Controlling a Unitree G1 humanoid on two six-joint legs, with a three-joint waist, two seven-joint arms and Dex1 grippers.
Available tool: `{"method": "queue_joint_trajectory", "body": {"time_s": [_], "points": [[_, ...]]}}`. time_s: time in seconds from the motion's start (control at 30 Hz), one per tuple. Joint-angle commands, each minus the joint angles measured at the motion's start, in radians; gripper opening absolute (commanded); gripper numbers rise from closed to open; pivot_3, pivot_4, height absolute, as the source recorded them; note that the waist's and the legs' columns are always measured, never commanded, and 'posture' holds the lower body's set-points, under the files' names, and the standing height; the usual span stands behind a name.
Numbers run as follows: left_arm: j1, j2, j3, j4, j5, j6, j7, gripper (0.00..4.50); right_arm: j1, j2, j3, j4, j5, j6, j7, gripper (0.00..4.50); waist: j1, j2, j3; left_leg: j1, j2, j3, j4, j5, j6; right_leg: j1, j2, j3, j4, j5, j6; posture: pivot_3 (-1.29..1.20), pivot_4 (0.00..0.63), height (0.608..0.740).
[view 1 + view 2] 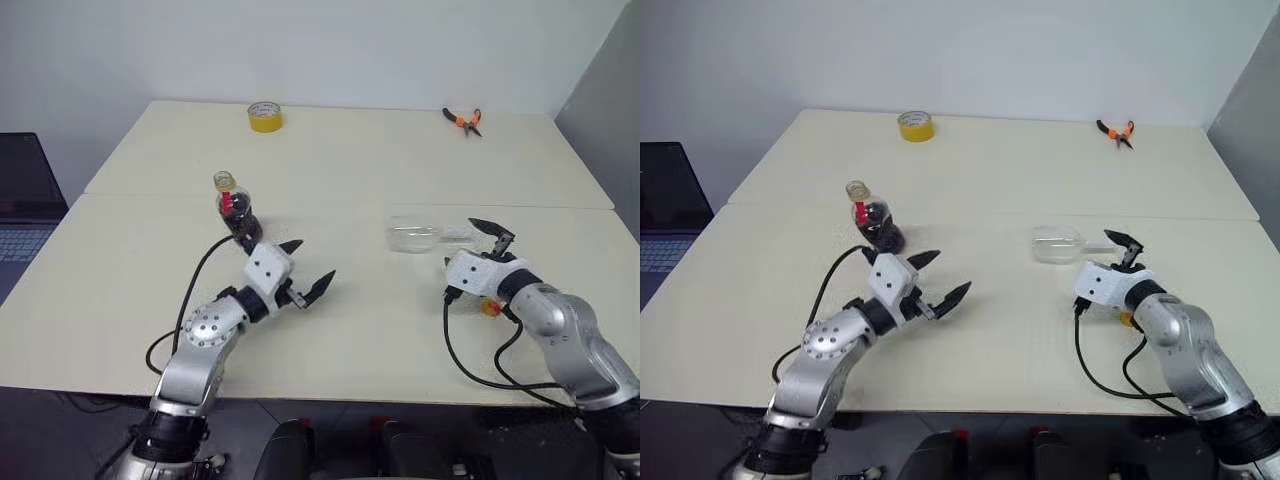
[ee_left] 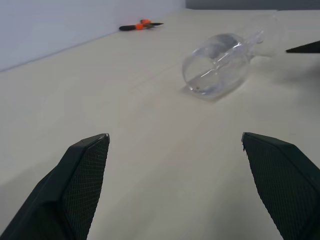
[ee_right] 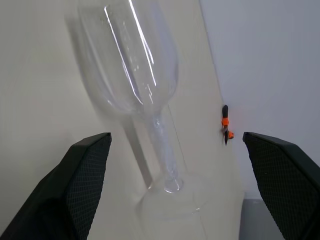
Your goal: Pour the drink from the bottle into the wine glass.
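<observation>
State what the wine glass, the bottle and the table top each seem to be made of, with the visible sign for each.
Wine glass: clear, colourless glass or hard plastic, glossy; the table shows through it, with bright highlights.
Bottle: probably thin clear plastic, its dark drink showing through; yellowish neck, no cap.
Table top: smooth, matt cream board, perhaps laminate; even colour, no grain.

Your left hand [image 2: 175,145] is spread wide over the surface [image 2: 125,100]; ahead the wine glass [image 2: 217,70] lies on its side, orange pliers [image 2: 141,25] far beyond.
</observation>
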Motion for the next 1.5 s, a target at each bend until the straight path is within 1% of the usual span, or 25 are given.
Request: {"method": "queue_joint_trajectory", "body": {"time_s": [0.03, 0.13, 0.27, 0.5, 0.57, 0.63, 0.67, 0.77, 0.8, 0.97, 1.0, 1.13, 1.2, 1.27, 1.33, 1.4, 1.47, 1.5], "points": [[-0.086, 0.002, -0.032, 0.019, -0.027, -0.002, -0.074, 4.49, -0.087, 0.009, 0.054, 0.096, -0.151, -0.027, -0.059, 4.5, -0.001, 0.0, 0.0, 0.0, 0.0, 0.001, 0.0, 0.0, 0.0, 0.0, 0.0, 0.0, 0.0, 0.0, 0.0, 0.0, 0.15, 0.74], [-0.126, -0.015, -0.04, 0.058, -0.02, -0.019, -0.085, 4.49, -0.129, 0.038, 0.087, 0.172, -0.224, -0.035, -0.099, 4.5, -0.001, 0.0, 0.0, 0.0, 0.0, 0.0, 0.0, 0.0, 0.0, 0.0, 0.0, 0.0, 0.001, 0.0, 0.0, 0.0, 0.15, 0.74], [-0.152, -0.031, -0.051, 0.105, -0.001, -0.057, -0.086, 4.49, -0.179, 0.096, 0.106, 0.277, -0.276, -0.028, -0.149, 4.5, -0.003, 0.0, 0.0, 0.0, 0.0, 0.001, 0.0, 0.001, -0.001, -0.001, 0.0, 0.001, 0.0, 0.0, 0.0, 0.0, 0.15, 0.74], [-0.177, -0.056, -0.057, 0.142, 0.006, -0.09, -0.097, 4.49, -0.256, 0.163, 0.123, 0.484, -0.307, -0.04, -0.225, 4.5, -0.003, 0.0, 0.0, 0.0, 0.0, 0.001, 0.0, 0.001, -0.001, -0.001, 0.0, 0.001, 0.001, 0.0, 0.0, 0.0, 0.15, 0.74], [-0.18, -0.059, -0.057, 0.147, 0.006, -0.095, -0.098, 4.5, -0.267, 0.175, 0.121, 0.508, -0.304, -0.044, -0.239, 4.14, -0.003, 0.0, 0.0, 0.0, 0.0, 0.001, 0.0, 0.001, -0.001, -0.001, 0.0, 0.001, 0.001, 0.0, 0.0, 0.0, 0.15, 0.74], [-0.181, -0.06, -0.058, 0.151, 0.004, -0.099, -0.101, 4.5, -0.274, 0.185, 0.12, 0.532, -0.303, -0.042, -0.252, 3.61, -0.005, 0.0, 0.0, 0.0, 0.0, 0.001, 0.001, 0.001, -0.001, -0.001, 0.0, 0.001, 0.002, 0.0, 0.0, 0.0, 0.15, 0.74], [-0.182, -0.061, -0.058, 0.153, 0.003, -0.1, -0.104, 4.5, -0.276, 0.19, 0.118, 0.543, -0.302, -0.04, -0.259, 3.18, -0.005, 0.0, 0.0, 0.0, 0.0, 0.001, 0.001, 0.001, -0.001, -0.001, 0.0, 0.001, 0.002, 0.0, 0.0, 0.0, 0.15, 0.74], [-0.183, -0.063, -0.058, 0.154, -0.003, -0.097, -0.115, 4.5, -0.282, 0.201, 0.113, 0.561, -0.298, -0.035, -0.276, 2.3, -0.006, 0.0, 0.0, 0.0, 0.0, 0.001, 0.0, 0.001, -0.001, -0.001, 0.0, 0.001, 0.002, 0.0, 0.0, 0.0, 0.15, 0.74], [-0.183, -0.063, -0.056, 0.154, -0.003, -0.097, -0.117, 4.5, -0.285, 0.204, 0.112, 0.563, -0.297, -0.035, -0.28, 1.9, -0.006, 0.0, 0.0, 0.0, 0.0, 0.001, 0.0, 0.001, -0.001, -0.001, 0.0, 0.001, 0.002, 0.0, 0.0, 0.0, 0.15, 0.74], [-0.191, -0.06, -0.034, 0.157, -0.012, -0.083, -0.115, 4.5, -0.303, 0.216, 0.095, 0.558, -0.285, -0.028, -0.297, 0.23, -0.009, 0.0, 0.0, 0.0, 0.001, 0.001, 0.001, 0.0, -0.001, -0.001, 0.0, 0.001, 0.002, 0.0, 0.0, 0.0, 0.15, 0.74], [-0.191, -0.056, -0.025, 0.157, -0.018, -0.077, -0.113, 4.5, -0.31, 0.215, 0.089, 0.556, -0.282, -0.029, -0.301, 0.11, -0.009, 0.0, 0.0, 0.001, 0.001, 0.001, 0.001, 0.0, 0.0, -0.001, 0.0, 0.001, 0.003, 0.0, 0.0, 0.0, 0.15, 0.74], [-0.177, -0.046, 0.014, 0.141, -0.047, -0.04, -0.099, 4.5, -0.317, 0.214, 0.058, 0.51, -0.268, -0.025, -0.312, 0.11, -0.012, 0.0, 0.0, 0.0, 0.001, 0.001, 0.0, 0.0, 0.0, -0.001, 0.0, 0.001, 0.003, 0.0, 0.0, 0.0, 0.15, 0.74], [-0.155, -0.035, 0.042, 0.124, -0.07, -0.024, -0.103, 4.5, -0.303, 0.231, 0.018, 0.441, -0.225, -0.015, -0.3, 0.11, -0.015, 0.0, 0.0, 0.0, 0.001, 0.001, 0.0, 0.0, 0.0, -0.001, 0.0, 0.001, 0.003, 0.0, 0.0, 0.0, 0.15, 0.74], [-0.111, -0.017, 0.083, 0.102, -0.109, -0.046, -0.128, 4.5, -0.268, 0.275, -0.036, 0.334, -0.124, -0.033, -0.272, 0.11, -0.023, 0.0, 0.0, 0.0, 0.001, 0.001, 0.0, 0.0, 0.0, -0.002, 0.0, 0.001, 0.003, 0.0, 0.0, 0.0, 0.15, 0.74], [-0.086, -0.001, 0.104, 0.09, -0.136, -0.048, -0.15, 4.5, -0.243, 0.313, -0.069, 0.274, -0.043, -0.064, -0.252, 0.11, -0.029, 0.0, 0.0, 0.0, 0.002, 0.001, -0.001, 0.0, -0.001, -0.002, 0.0, 0.001, 0.002, 0.0, -0.001, 0.0, 0.15, 0.74], [-0.067, 0.022, 0.119, 0.078, -0.165, -0.024, -0.175, 4.5, -0.215, 0.365, -0.105, 0.233, 0.108, -0.135, -0.2, 0.11, -0.027, 0.0, 0.0, 0.0, 0.001, 0.0, -0.001, 0.0, 0.0, -0.002, 0.0, 0.0, 0.002, 0.0, -0.001, 0.0, 0.15, 0.74], [-0.051, 0.045, 0.13, 0.06, -0.195, 0.003, -0.199, 4.5, -0.191, 0.416, -0.13, 0.205, 0.217, -0.162, -0.165, 0.11, -0.027, 0.0, 0.0, 0.0, 0.001, 0.0, 0.0, -0.001, 0.002, -0.001, 0.0, 0.0, 0.002, 0.0, -0.001, 0.0, 0.15, 0.74], [-0.042, 0.064, 0.145, 0.039, -0.234, 0.043, -0.218, 4.5, -0.174, 0.466, -0.141, 0.192, 0.33, -0.186, -0.112, 0.11, -0.027, 0.0, 0.0, 0.0, 0.001, -0.001, 0.0, -0.001, 0.002, -0.001, 0.0, -0.001, 0.002, 0.0, -0.001, 0.0, 0.15, 0.74]]}}
